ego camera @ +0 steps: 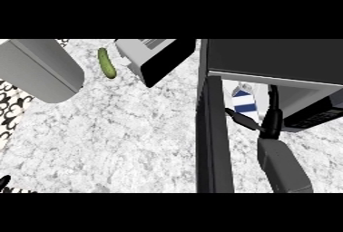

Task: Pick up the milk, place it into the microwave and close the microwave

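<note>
Now milk sits inside microwave, door open.
Right robot hand beside carton, fingers spread, released; withdrawing carelessly could tip it. Left robot hand barely shows, state unclear.

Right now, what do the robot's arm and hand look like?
The right arm is a smooth grey forearm, blocky and widest near the picture's lower edge, narrowing to a slim black wrist. The right hand is all black, with long thin fingers like sticks. No cables or markings show. Of the left hand only black fingertips peek in at the lower left corner.
</note>
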{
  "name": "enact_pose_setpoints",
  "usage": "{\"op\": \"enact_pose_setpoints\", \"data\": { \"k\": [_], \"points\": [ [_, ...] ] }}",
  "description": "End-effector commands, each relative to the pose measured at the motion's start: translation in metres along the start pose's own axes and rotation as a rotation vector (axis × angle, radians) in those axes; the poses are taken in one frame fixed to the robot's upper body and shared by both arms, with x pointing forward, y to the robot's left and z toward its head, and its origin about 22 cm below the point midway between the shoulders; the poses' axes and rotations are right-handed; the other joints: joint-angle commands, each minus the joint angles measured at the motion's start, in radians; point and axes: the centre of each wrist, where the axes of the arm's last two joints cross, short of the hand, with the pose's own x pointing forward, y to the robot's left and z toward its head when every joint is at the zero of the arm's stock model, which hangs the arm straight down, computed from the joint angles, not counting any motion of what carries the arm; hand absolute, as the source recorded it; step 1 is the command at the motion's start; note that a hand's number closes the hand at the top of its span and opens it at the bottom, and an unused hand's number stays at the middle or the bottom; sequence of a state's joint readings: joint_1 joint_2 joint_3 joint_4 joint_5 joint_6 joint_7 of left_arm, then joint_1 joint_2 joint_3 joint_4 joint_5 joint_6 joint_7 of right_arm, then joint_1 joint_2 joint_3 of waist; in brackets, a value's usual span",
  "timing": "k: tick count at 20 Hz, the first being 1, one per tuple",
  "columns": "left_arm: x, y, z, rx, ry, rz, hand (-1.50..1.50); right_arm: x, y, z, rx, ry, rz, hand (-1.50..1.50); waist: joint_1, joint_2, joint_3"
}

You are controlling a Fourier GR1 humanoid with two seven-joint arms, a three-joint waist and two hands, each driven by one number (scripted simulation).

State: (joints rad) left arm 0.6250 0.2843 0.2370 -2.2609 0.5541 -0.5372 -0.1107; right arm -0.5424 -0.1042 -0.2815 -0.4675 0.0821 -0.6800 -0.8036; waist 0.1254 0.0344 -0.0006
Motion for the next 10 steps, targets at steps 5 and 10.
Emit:
{"op": "enact_pose_setpoints", "data": {
  "k": [5, 10],
  "points": [
    [-0.010, -0.004, 0.000, -0.009, 0.044, 0.037, -1.50, 0.093, 0.025, -0.090, 0.093, -0.166, -0.096, -1.50, 0.040, -0.004, 0.001],
    [-0.017, -0.003, -0.005, 0.027, 0.032, 0.013, -1.50, 0.125, 0.013, -0.134, 0.301, -0.178, -0.087, -1.50, -0.022, -0.002, 0.003]
  ]
}}
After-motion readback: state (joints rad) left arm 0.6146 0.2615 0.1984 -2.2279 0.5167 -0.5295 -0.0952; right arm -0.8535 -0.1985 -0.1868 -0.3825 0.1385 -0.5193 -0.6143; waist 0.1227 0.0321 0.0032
